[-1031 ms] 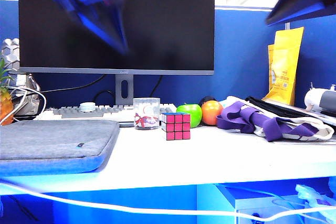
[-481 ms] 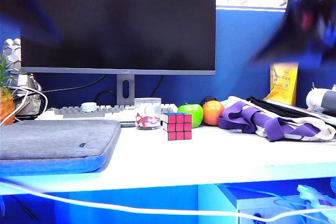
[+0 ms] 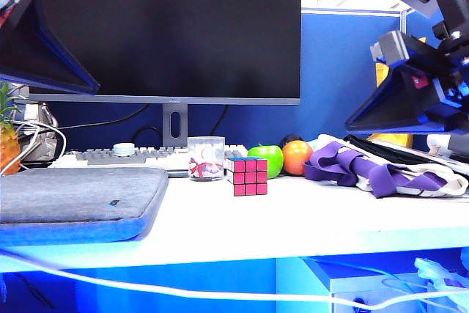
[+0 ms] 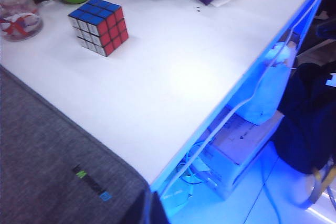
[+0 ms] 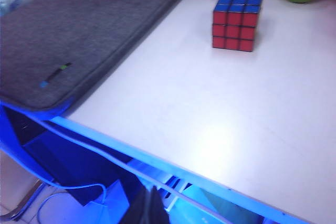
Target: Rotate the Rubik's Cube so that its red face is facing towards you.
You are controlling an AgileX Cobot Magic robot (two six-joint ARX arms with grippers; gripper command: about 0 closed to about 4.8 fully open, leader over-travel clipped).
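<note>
The left arm (image 3: 33, 42) hangs high at the left edge of the exterior view, well above the worktop (image 3: 293, 218). The left gripper (image 4: 149, 211) is closed, its dark fingers pressed together and holding nothing. The right arm (image 3: 421, 71) is raised at the right edge, also well above the worktop. The right gripper (image 5: 149, 208) is closed and empty too.

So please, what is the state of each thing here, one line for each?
Rubik's Cube: standing on the table, held by nothing, red face toward the exterior camera, blue face on top.
Left hand: shut, empty, raised at the left, away from the cube.
Right hand: shut, empty, raised at the right.
Monitor: screen dark.
Glass: upright.
</note>
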